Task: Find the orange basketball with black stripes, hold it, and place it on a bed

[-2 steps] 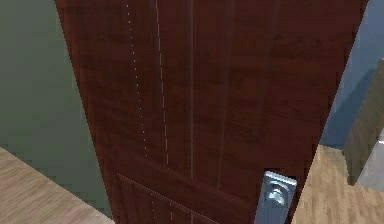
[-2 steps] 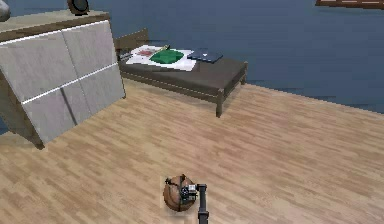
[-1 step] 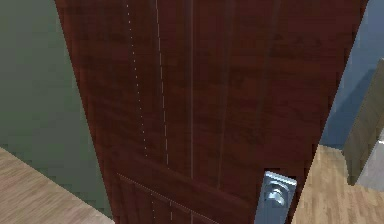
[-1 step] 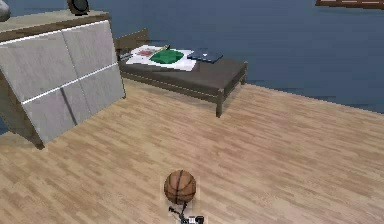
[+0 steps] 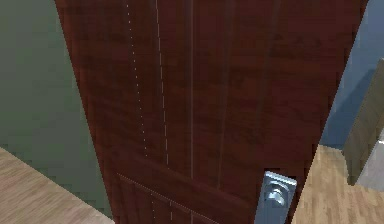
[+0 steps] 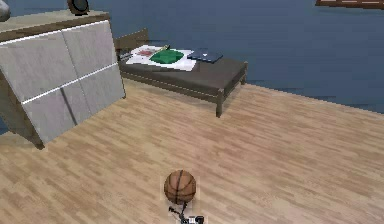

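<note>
Forward view: a dark reddish-brown panelled wooden door stands close ahead, with a silver metal handle plate near its lower right corner. A grey-green wall lies to its left, a blue wall to its right, and light wood plank floor shows below. Arm side view: the orange basketball with black stripes rests on the light wood plank floor near the bottom edge, just left of the middle. The gripper sits directly below the ball in the picture, beside two small white marker squares. Contact between gripper and ball cannot be judged. The state of the fingers cannot be told, nor whether the gripper holds anything. Well apart from the ball, against the blue back wall, stands a low dark-framed bed carrying a white and green cloth and a flat dark blue item. At the view's left stands a grey-white panelled cabinet with a wooden top; a small round object sits on it.
</note>
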